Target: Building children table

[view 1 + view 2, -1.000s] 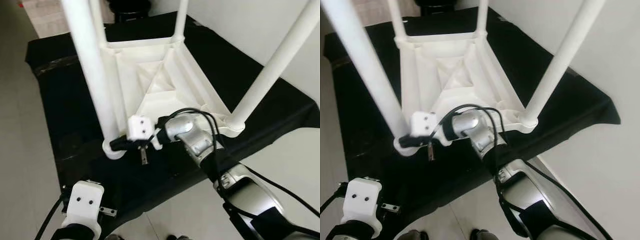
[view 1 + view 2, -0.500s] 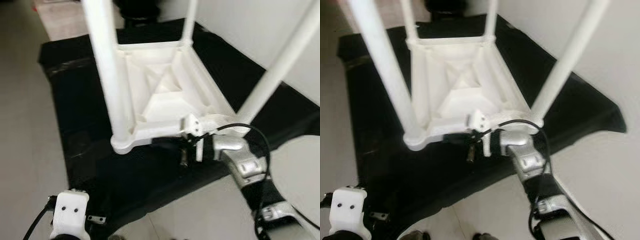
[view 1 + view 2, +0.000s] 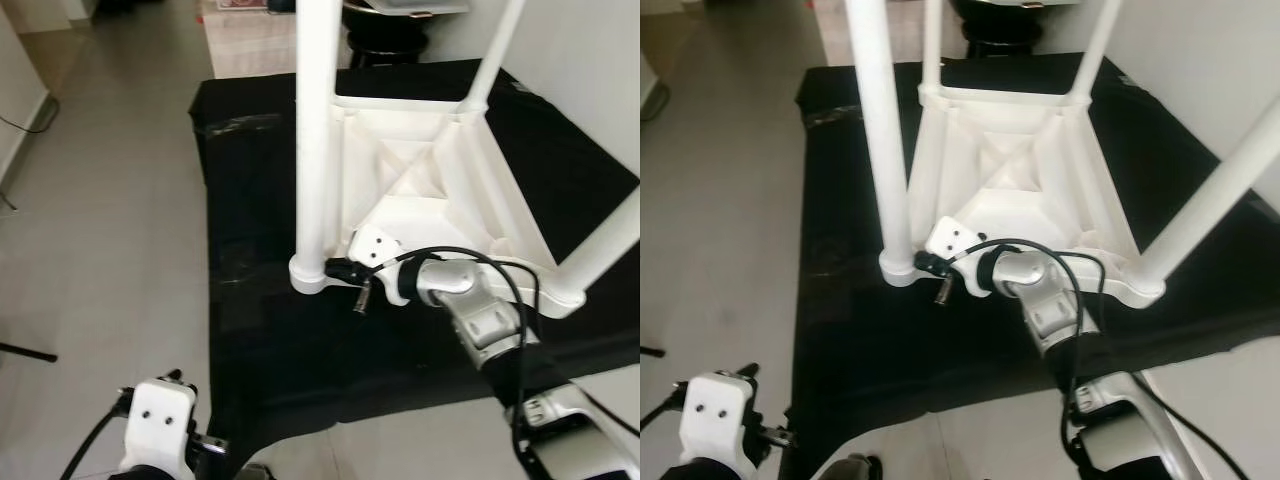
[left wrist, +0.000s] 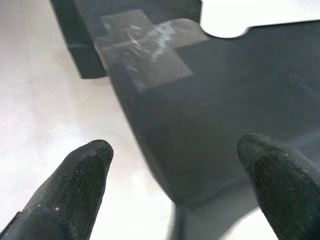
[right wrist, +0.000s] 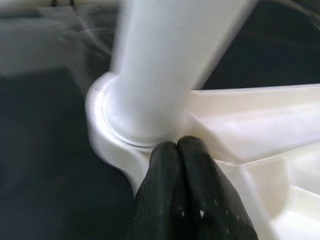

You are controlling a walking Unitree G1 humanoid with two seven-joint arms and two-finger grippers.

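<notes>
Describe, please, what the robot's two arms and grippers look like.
The right arm is silver metal with black cables looped over it and a white camera block at the wrist. Right gripper: two black fingers. Left gripper: black rounded fingertips behind a white block with two dark dots.

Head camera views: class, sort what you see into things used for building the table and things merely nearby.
Job: upturned white plastic table; its near-left white tube leg; right claw, shut, at that leg's socket.

Nearby: black tablecloth; dark round stool; left claw, open.

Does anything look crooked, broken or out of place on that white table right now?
Nothing stands out. The white table lies upside down on the black tablecloth, its legs seated in the corner sockets. The right gripper, jaws shut, rests against the near-left leg's socket.
</notes>
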